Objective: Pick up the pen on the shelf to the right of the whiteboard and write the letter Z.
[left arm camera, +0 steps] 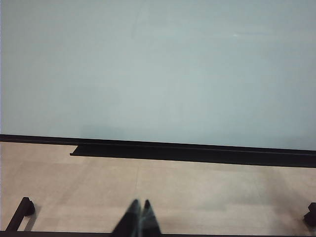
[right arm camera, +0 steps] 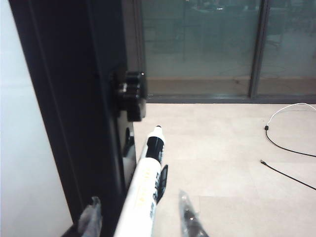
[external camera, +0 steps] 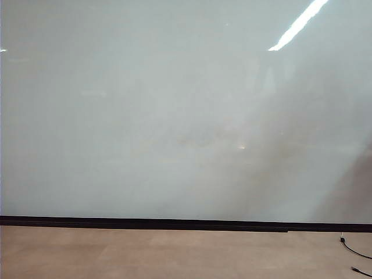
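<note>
The right gripper (right arm camera: 140, 219) straddles the pen (right arm camera: 143, 190), its translucent fingers (right arm camera: 189, 219) either side of the barrel with gaps showing, not yet clamped. The white marker lies beside the whiteboard's (external camera: 174, 116) black frame. Smooth, light and rigid, it likely needs a mid-barrel grip. The left gripper (left arm camera: 139, 217) hangs pinched together above tan floor.

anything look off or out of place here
Nothing stands out. The whiteboard is blank, the pen lies between the right gripper's fingers by the board's edge, and the left gripper hangs shut above the floor.
</note>
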